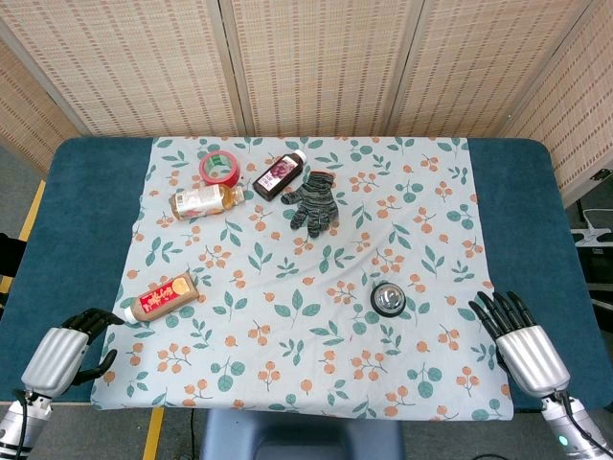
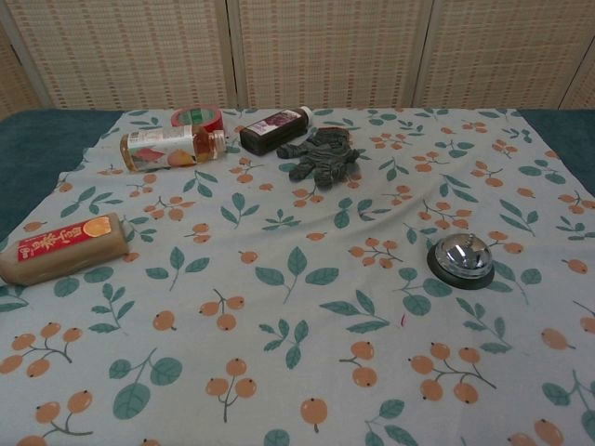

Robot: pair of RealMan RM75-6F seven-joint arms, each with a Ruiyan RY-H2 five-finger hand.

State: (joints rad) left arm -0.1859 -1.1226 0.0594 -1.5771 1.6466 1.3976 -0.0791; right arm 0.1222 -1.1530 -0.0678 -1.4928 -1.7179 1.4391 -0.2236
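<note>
Bell (image 2: pixel 462 259) right on cloth (image 2: pixel 307 372). Tan bottle (image 2: pixel 62 248) lying at left edge. Far side: juice bottle (image 2: pixel 170 148), tape (image 2: pixel 196 118), dark bottle (image 2: pixel 274 128), glove (image 2: pixel 323 155), perhaps a pair.

a table (image 1: pixel 86 192) with a dark teal top fills most of the head view, its middle covered by a pale cloth (image 1: pixel 316 287) printed with green leaves and orange fruit. behind it stands a folding screen (image 1: pixel 316 62) of woven tan reed panels in light frames. grey floor (image 1: pixel 19 187) shows at the left, crossed by a yellow line (image 1: pixel 32 222). at the right edge, cables (image 1: pixel 594 235) lie on the floor. lighting is even and soft.
</note>
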